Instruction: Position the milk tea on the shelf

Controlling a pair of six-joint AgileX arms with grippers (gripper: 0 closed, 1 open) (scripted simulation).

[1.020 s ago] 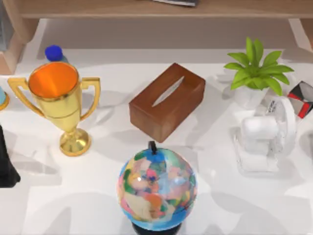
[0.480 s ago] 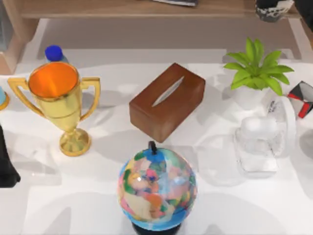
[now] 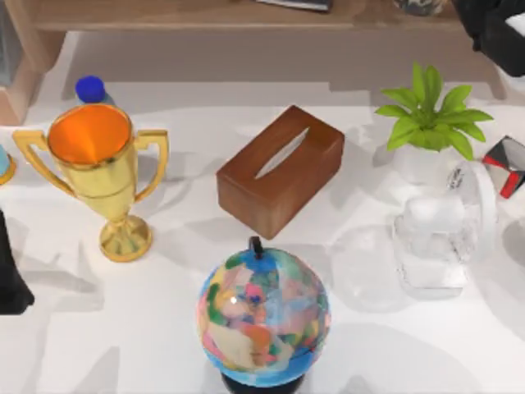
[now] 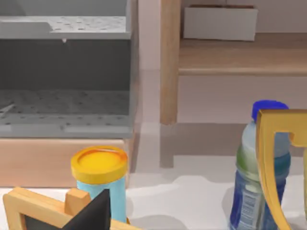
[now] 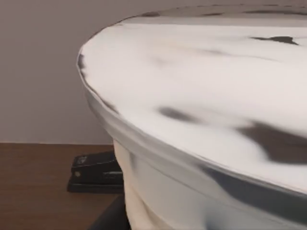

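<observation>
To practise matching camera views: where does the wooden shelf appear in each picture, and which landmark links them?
Top view: the shelf runs along the table's far edge.
Left wrist view: its upright and board stand behind the blue-capped bottle.
Right wrist view: its brown board lies beneath the milk tea.
Shared landmark: the blue-capped bottle, top and left wrist views.

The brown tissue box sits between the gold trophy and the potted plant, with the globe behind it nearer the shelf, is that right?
Not quite. The globe is in front of the tissue box, on the side away from the shelf, as the top view shows. The box does sit between the trophy and plant.
</observation>
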